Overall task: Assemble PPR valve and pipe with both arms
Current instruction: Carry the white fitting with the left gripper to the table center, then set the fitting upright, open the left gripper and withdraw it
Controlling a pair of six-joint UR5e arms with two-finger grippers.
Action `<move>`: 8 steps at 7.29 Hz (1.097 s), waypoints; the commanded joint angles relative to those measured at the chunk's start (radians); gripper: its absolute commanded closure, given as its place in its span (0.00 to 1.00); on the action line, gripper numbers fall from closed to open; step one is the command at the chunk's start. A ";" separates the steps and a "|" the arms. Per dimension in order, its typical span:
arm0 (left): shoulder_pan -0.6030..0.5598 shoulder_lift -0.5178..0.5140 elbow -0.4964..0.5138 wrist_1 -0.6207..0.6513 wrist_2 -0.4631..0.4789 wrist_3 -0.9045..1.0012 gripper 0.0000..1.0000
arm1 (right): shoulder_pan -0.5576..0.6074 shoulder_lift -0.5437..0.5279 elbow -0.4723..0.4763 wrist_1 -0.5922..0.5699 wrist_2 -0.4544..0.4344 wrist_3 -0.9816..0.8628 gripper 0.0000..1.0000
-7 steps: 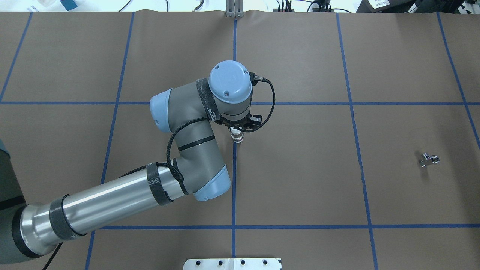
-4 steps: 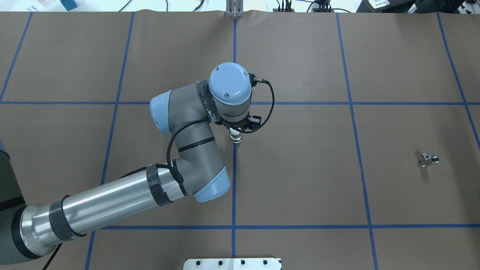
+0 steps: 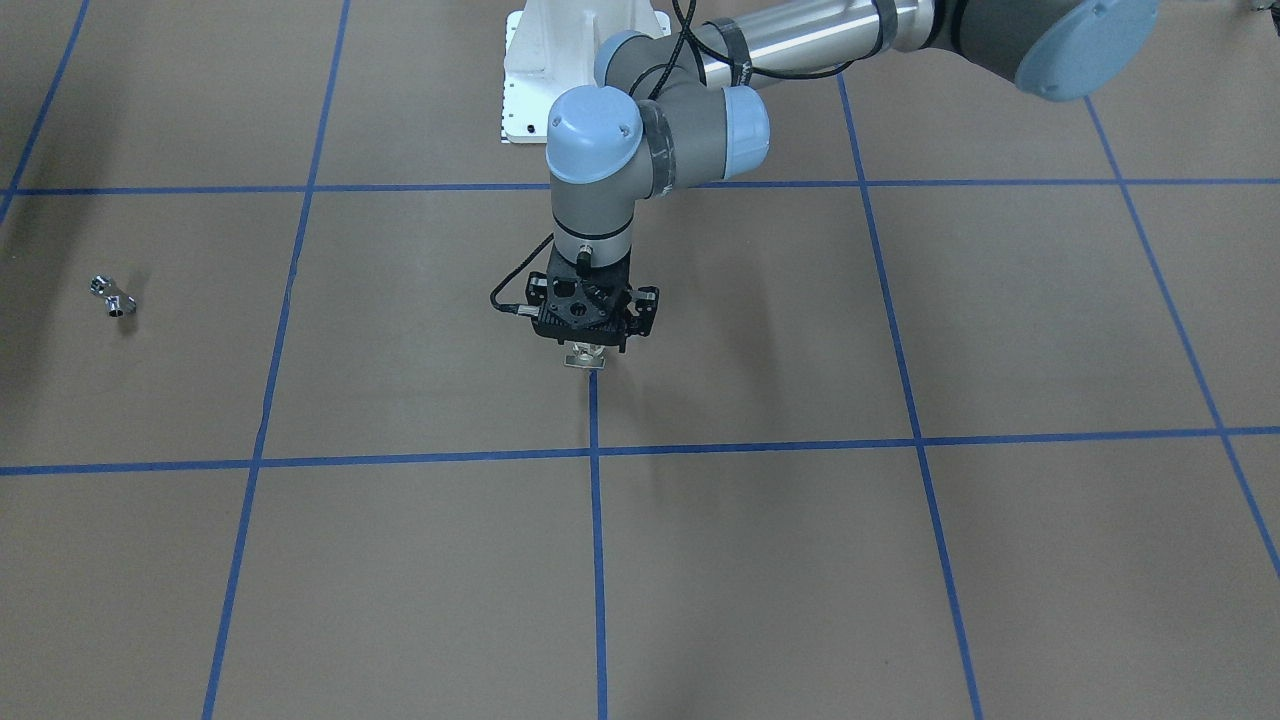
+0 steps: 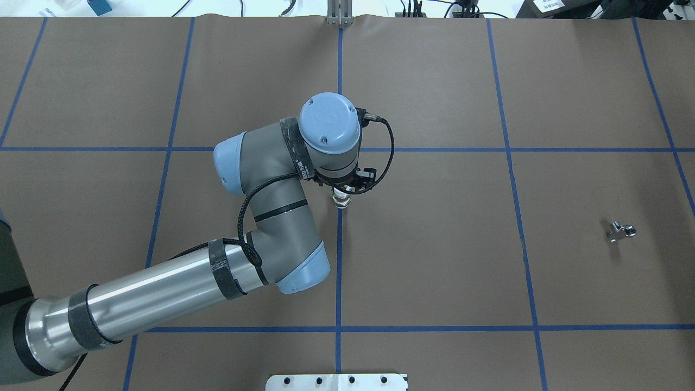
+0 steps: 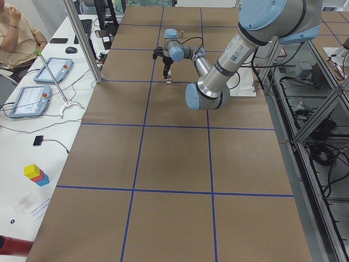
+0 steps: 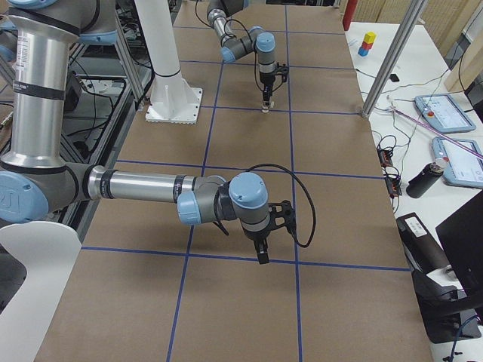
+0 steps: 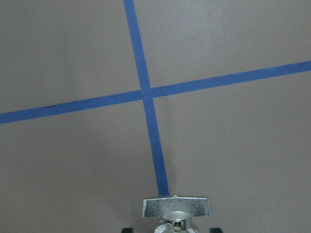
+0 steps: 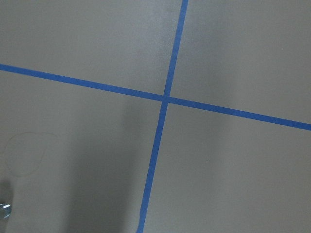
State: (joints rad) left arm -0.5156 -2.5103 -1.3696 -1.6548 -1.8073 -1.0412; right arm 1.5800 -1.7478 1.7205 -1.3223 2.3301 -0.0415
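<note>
My left gripper [image 4: 341, 196] points straight down at the table's middle and is opening to let go of the PPR valve [image 4: 341, 202]. The valve stands on the table below the fingers, over a blue tape line. It shows in the front view [image 3: 586, 358], and its flat tab fills the bottom of the left wrist view [image 7: 176, 207]. The chrome pipe [image 4: 620, 231] lies alone on the table far to the right in the top view, far to the left in the front view [image 3: 112, 297]. My right gripper [image 6: 261, 255] shows only in the exterior right view, hovering over the table; I cannot tell whether it is open or shut.
The table [image 4: 434, 260] is covered with brown paper and a grid of blue tape lines. The white pedestal base [image 3: 580, 60] stands at the robot's edge. A small shiny bit [image 8: 4, 209] sits at the lower left edge of the right wrist view.
My left arm's wrist has shifted slightly to the left as its gripper opens to let go of the valve. The pipe has not moved.
</note>
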 commanded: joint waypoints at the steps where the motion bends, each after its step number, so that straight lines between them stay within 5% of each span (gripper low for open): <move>1: -0.010 0.002 -0.066 0.015 -0.006 0.018 0.00 | 0.000 0.001 0.001 0.000 0.000 0.000 0.00; 3: -0.052 0.118 -0.299 0.149 -0.010 0.125 0.00 | -0.002 0.002 0.001 0.000 0.011 0.002 0.00; 5: -0.198 0.323 -0.591 0.294 -0.126 0.368 0.00 | -0.005 0.005 0.013 0.006 0.066 0.075 0.00; 8: -0.529 0.574 -0.657 0.299 -0.312 0.916 0.00 | -0.119 0.007 0.149 0.006 0.078 0.350 0.00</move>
State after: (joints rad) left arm -0.9009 -2.0333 -2.0141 -1.3596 -2.0427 -0.3730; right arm 1.5196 -1.7415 1.8069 -1.3164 2.4072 0.1765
